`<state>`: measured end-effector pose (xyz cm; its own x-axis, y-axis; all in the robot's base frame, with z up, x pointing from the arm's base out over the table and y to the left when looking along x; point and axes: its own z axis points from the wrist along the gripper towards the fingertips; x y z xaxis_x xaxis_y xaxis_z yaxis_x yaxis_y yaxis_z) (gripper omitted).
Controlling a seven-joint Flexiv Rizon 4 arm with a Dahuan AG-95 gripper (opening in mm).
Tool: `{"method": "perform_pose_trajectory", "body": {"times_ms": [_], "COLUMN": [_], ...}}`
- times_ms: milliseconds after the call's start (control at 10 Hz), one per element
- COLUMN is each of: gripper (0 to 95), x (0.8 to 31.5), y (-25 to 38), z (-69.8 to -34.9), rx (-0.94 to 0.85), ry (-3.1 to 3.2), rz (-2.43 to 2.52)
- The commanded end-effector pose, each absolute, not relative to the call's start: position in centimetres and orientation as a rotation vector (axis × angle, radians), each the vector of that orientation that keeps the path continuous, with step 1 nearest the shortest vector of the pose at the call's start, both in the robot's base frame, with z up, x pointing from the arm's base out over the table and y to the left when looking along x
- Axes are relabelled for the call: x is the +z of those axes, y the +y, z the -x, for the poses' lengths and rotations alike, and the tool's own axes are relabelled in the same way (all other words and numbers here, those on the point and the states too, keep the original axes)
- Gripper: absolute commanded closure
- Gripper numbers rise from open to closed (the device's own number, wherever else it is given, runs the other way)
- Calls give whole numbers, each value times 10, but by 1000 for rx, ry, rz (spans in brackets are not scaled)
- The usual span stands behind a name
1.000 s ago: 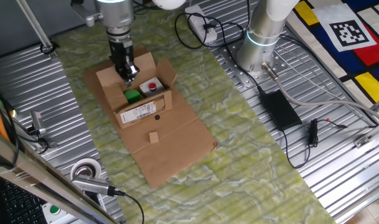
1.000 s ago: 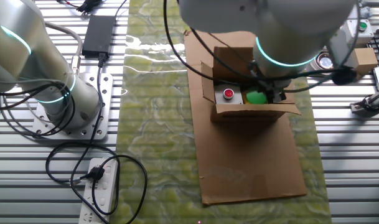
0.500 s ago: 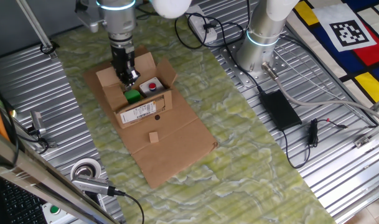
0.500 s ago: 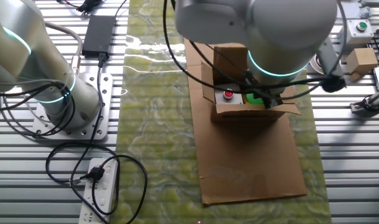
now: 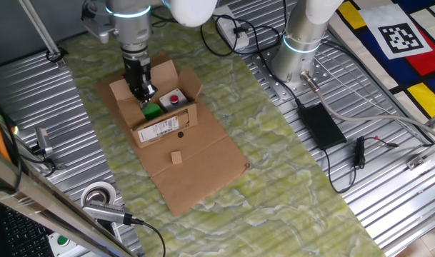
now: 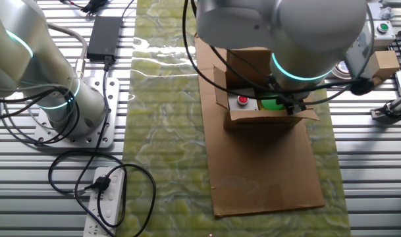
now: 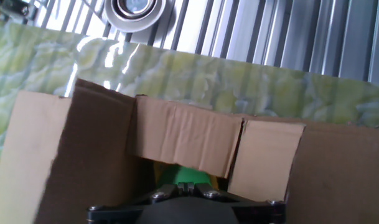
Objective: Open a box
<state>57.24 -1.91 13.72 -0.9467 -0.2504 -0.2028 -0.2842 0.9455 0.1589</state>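
Note:
The box (image 5: 162, 123) is a small brown carton with a white barcode label, standing on a large flat cardboard sheet (image 5: 203, 168). Its top flaps stand open. Inside lie a green object (image 5: 152, 110) and a white part with a red button (image 5: 174, 98). My gripper (image 5: 141, 93) hangs over the box's far left side, fingertips at the opening, next to the left flap. In the other fixed view the box (image 6: 259, 117) shows the red button (image 6: 241, 100); my arm hides the fingers. In the hand view my gripper (image 7: 184, 185) is shut, above the green object (image 7: 182, 174).
A tape roll (image 5: 99, 194) lies near the front left. A power adapter (image 5: 321, 125) and cables lie right of the mat. The second arm's base (image 5: 296, 50) stands at the back. A power strip (image 6: 108, 197) lies beside it.
My arm has shifted a little toward the box's left flap side. The fingers stay at the box's opening. The box and its contents have not moved.

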Motion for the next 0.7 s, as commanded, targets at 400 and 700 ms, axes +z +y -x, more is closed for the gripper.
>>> {"method": "perform_pose_trajectory", "body": {"times_ms": [400,700], "gripper": [950,950], "x": [132,126], "y": [-18,-14], "z": [-567,-566], "rx": [268,266], "ry": [2914,2898], "rz": [400,380]}}
